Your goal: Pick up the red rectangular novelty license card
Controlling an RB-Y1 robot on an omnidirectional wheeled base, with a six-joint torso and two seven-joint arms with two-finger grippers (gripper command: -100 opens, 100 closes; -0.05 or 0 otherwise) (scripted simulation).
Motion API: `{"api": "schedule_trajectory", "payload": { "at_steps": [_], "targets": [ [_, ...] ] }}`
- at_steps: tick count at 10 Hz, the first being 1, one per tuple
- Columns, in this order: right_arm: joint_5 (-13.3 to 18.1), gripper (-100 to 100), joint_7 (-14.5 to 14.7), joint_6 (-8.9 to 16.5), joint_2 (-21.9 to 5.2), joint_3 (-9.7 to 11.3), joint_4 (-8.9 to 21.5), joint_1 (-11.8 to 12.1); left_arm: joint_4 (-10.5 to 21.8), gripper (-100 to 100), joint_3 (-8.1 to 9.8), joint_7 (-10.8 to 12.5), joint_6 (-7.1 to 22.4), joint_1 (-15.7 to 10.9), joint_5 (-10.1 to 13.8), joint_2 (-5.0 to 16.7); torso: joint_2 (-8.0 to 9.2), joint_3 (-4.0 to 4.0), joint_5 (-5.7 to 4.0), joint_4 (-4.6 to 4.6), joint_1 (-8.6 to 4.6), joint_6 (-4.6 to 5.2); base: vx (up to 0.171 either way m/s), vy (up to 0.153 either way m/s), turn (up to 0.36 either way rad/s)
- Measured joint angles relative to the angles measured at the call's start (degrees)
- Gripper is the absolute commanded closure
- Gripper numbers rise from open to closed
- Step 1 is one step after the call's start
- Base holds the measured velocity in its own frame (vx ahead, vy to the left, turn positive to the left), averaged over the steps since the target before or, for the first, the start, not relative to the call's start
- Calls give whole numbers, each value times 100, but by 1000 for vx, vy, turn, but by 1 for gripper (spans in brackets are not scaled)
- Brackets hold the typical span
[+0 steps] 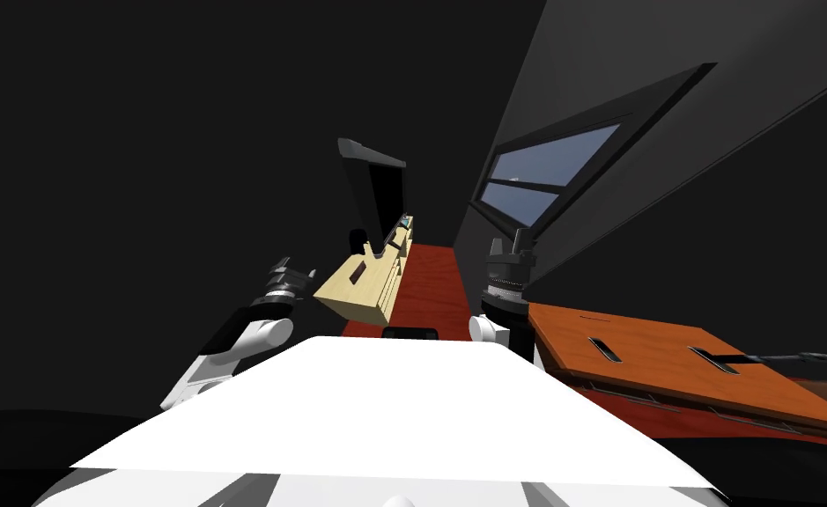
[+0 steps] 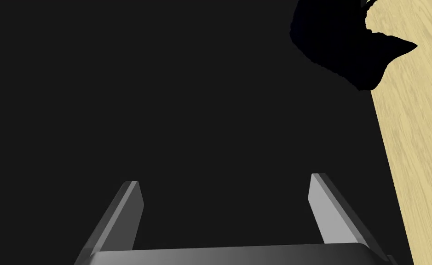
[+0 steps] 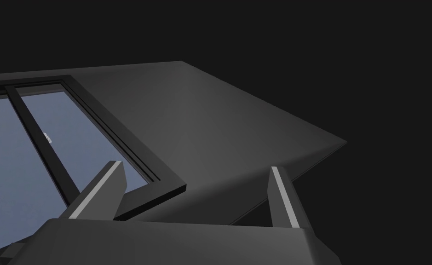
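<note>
Wide and empty: left gripper [image 2: 226, 180] and right gripper [image 3: 196, 166]; where the red card lies cannot be told.
Your left hangs near the pale wood cabinet [image 1: 363, 286], your right stands raised by the orange table [image 1: 667, 361]. Reach blind in this dim room and you likely clip the cabinet edge or close on nothing.

At twelve o'clock we see a pale yellow, wood-grained cabinet [image 1: 358, 299] under a black screen [image 1: 380, 189], on a deep red floor [image 1: 424, 290]. At three o'clock the desk [image 1: 658, 352] is orange-brown with dark slots. The window [image 1: 543, 172] is grey-blue, black-framed. Our left hand [image 2: 224, 184] and right hand [image 3: 194, 168] have light grey fingers [image 2: 126, 209].
</note>
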Motion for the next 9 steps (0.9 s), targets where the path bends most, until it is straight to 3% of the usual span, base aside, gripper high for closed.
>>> {"api": "schedule_trajectory", "payload": {
  "at_steps": [2, 4, 5, 9],
  "targets": [
    [0, 0, 0, 0, 0, 0, 0, 0, 221, -100, 141, 139, 273, 25, 221, 142, 7, 4, 1, 2, 5, 2, 42, -66, 12],
    [0, 0, 0, 0, 0, 0, 0, -1, 305, -100, 199, 200, 530, 13, 298, 161, 5, 3, 2, 2, 12, 5, 64, -46, -71],
    [0, 0, 0, 0, 0, 0, 0, 0, 463, -100, 284, 272, 653, 14, 443, 284, -10, -4, 2, -1, 11, 6, 124, -53, -44],
    [0, 0, 0, 0, -1, 0, 0, 0, 631, -100, 428, 424, 1179, 130, 673, 300, -5, -3, 3, -1, 18, 4, 92, -44, -10]
  ]
}}
